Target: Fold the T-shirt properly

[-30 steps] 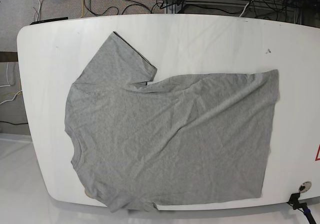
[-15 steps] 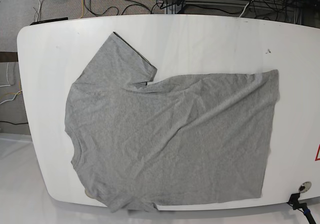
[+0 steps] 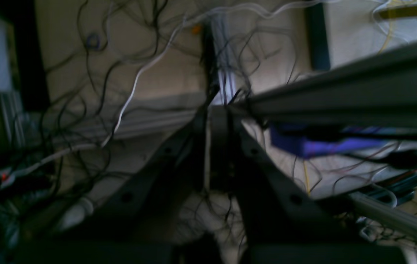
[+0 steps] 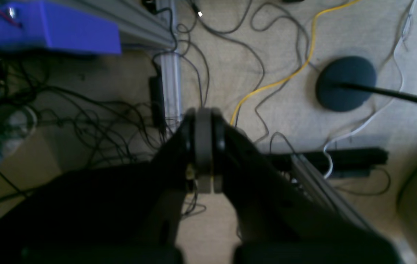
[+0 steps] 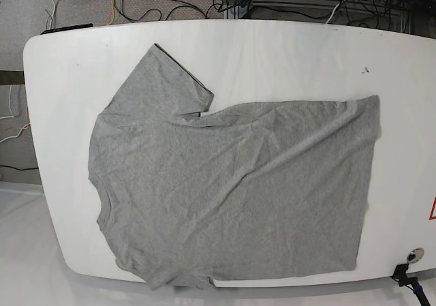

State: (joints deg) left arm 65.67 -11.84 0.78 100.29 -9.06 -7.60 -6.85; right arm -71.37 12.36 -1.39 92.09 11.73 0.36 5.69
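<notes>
A grey T-shirt (image 5: pixel 231 190) lies spread flat on the white table (image 5: pixel 286 54), collar to the left and hem to the right. One sleeve (image 5: pixel 167 81) points to the far left, and the other (image 5: pixel 170 277) reaches the table's front edge. Light wrinkles run across the body. Neither arm shows in the base view. In the left wrist view my left gripper (image 3: pixel 214 121) hangs over the floor cables, dark and blurred, fingers together with nothing between them. My right gripper (image 4: pixel 204 119) is also shut on nothing, above the carpet.
A small metal disc (image 5: pixel 414 255) and a red mark (image 5: pixel 432 210) sit at the table's front right. Off the table are tangled cables, an aluminium rail (image 3: pixel 340 95), a purple block (image 4: pixel 51 25) and a dark round base (image 4: pixel 346 82).
</notes>
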